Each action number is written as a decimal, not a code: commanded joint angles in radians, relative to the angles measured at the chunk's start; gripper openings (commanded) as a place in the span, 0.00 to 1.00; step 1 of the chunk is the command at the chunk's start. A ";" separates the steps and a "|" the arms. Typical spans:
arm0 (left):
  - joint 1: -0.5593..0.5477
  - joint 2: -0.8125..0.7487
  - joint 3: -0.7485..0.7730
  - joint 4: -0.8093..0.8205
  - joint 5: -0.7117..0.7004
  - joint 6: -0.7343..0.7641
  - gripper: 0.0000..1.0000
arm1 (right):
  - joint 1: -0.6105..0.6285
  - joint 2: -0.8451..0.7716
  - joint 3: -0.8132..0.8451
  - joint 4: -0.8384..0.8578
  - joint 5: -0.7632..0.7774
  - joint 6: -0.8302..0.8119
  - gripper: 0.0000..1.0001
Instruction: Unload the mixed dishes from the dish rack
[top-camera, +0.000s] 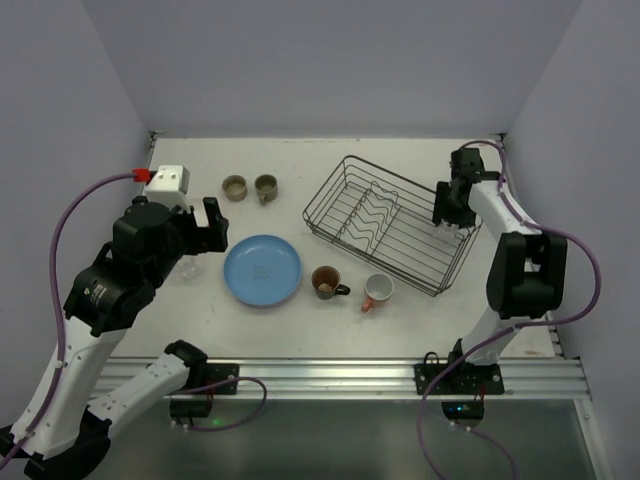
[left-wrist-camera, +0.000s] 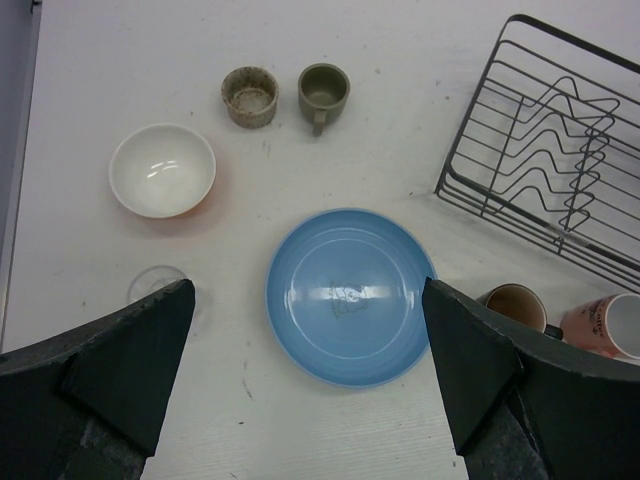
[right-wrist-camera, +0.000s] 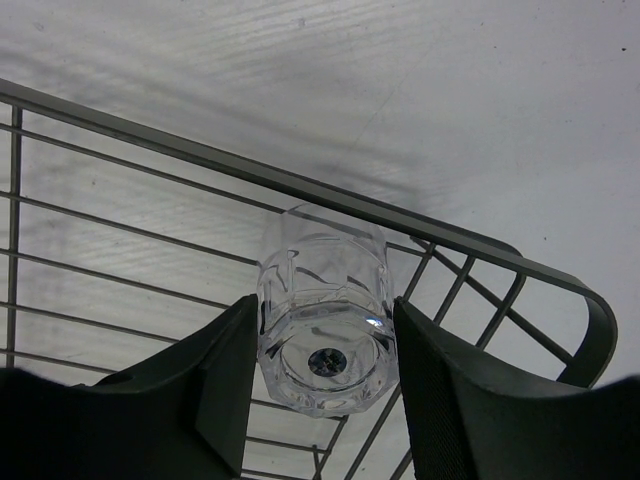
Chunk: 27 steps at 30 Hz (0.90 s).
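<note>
Left gripper (left-wrist-camera: 307, 330) – jaws spread wide, holding nothing. It hangs above the table (top-camera: 420, 330) on the left side, by the left edge of the light blue plate (top-camera: 262, 270).

The plate lies flat on the table, left of the dish rack (top-camera: 325, 186) and apart from it. A second clear glass (left-wrist-camera: 157, 285) stands on the table just left of the plate, by the left finger.

Right of the plate, near the rack's front side:
- the brown mug (top-camera: 326, 282), upright, handle to the right
- the pink mug (top-camera: 377, 291), upright, just right of the brown one

Right gripper (right-wrist-camera: 325, 330) – lowered into the right far corner of the rack. Its two fingers (right-wrist-camera: 225, 390) stand close against both sides of the clear glass (right-wrist-camera: 322, 270). The pads press on the glass. The glass stands on the wire floor, just inside the rim. The wavy dividers in the middle of the rack hold no dishes.

Farther back on the left, the orange bowl (left-wrist-camera: 162, 170) sits upright, white inside up. Beyond it two olive-brown cups (top-camera: 235, 187) (top-camera: 265, 187) stand side by side, well apart from the rack
</note>
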 joint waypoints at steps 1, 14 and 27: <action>-0.006 0.002 0.011 0.022 -0.009 0.020 1.00 | 0.004 -0.038 -0.013 0.006 -0.048 0.026 0.07; -0.006 -0.025 -0.040 0.149 0.216 -0.018 1.00 | 0.007 -0.334 -0.028 -0.020 -0.197 0.079 0.00; -0.006 -0.098 -0.507 1.214 0.914 -0.346 1.00 | 0.008 -0.760 -0.336 0.567 -1.163 0.608 0.00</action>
